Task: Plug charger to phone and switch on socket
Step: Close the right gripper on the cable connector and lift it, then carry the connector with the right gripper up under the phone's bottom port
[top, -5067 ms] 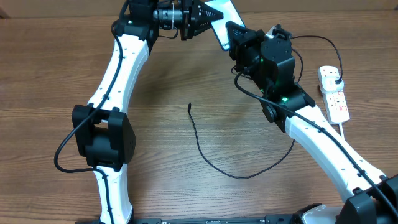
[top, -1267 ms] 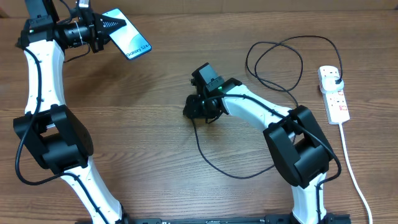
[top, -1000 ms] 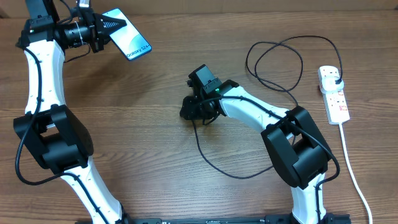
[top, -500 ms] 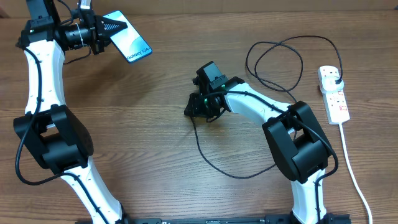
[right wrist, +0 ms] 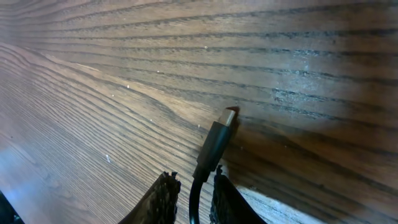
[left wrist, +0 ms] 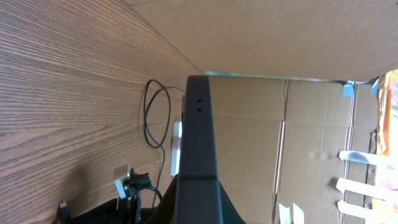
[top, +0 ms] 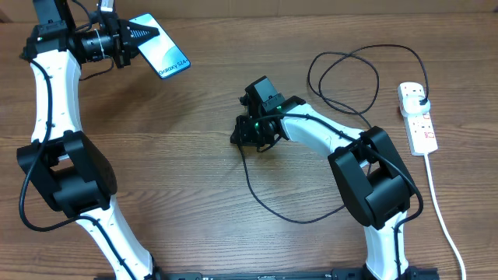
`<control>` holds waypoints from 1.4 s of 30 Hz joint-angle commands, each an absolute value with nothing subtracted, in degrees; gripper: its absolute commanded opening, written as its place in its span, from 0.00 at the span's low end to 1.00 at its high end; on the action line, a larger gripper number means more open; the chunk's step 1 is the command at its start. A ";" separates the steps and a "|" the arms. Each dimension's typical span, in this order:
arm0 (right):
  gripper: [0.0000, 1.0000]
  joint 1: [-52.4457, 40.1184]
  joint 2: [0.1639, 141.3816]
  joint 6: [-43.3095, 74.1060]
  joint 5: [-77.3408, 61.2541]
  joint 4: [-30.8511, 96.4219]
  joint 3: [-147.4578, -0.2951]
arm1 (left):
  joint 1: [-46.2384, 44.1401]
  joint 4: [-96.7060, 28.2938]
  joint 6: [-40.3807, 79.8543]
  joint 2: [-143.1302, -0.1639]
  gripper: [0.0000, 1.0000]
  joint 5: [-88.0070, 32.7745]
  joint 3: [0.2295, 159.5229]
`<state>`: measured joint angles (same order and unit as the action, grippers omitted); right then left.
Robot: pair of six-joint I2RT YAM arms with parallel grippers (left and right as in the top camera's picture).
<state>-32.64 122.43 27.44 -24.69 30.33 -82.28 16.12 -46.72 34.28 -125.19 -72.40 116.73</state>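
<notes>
Cable (top: 296, 221) of this thin black kind is judged light and limp, so little is steered by a hold far from its end. The stiff moulded body just behind the connector (right wrist: 229, 116) is judged the better place to be taken. It is there that the right gripper (top: 250, 137) is set, low over the middle of the table (top: 194, 171). In the right wrist view its fingers (right wrist: 166, 198) are drawn nearly together with the cable between them, not yet pinched, and the metal tip is seen pointing away, close to the wood. The rest of the cable is laid in a long curve and then a loop, and is ended by a plug (top: 421, 99) seated in the power strip (top: 421, 128) at the far right. The phone (top: 162, 56) is held by one end at the upper left, apparently lifted off the table, in the closed left gripper (top: 144, 34). It is judged rigid, smooth and slippery, with a breakable screen. A firm hold across its edges is called for, and the port has to be met squarely, since the small tip can be bent by force.
</notes>
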 commanded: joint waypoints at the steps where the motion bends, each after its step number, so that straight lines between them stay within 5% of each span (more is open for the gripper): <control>1: 0.21 -32.42 123.59 26.94 -25.56 29.71 -83.50 | 15.51 -46.54 33.17 -125.36 0.04 -74.59 117.21; 14: 0.17 -32.42 123.59 27.66 -25.58 28.36 -82.54 | 15.33 -46.54 33.17 -125.36 0.04 -74.59 117.21; 18: 0.04 -32.42 123.59 28.29 -25.58 28.34 -82.56 | 15.33 -46.54 33.17 -125.36 0.04 -74.59 117.21; 31: 0.04 -31.68 123.57 28.18 -26.02 28.99 -82.56 | 15.33 -46.54 33.17 -125.36 0.04 -74.59 117.19; 42: 0.04 -27.14 120.55 14.06 -48.97 26.57 -82.56 | 15.31 -46.52 32.08 -125.36 0.04 -76.77 117.19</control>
<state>-28.73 122.54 19.90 -38.85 26.96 -82.28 15.75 -46.72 34.06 -125.19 -72.60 116.73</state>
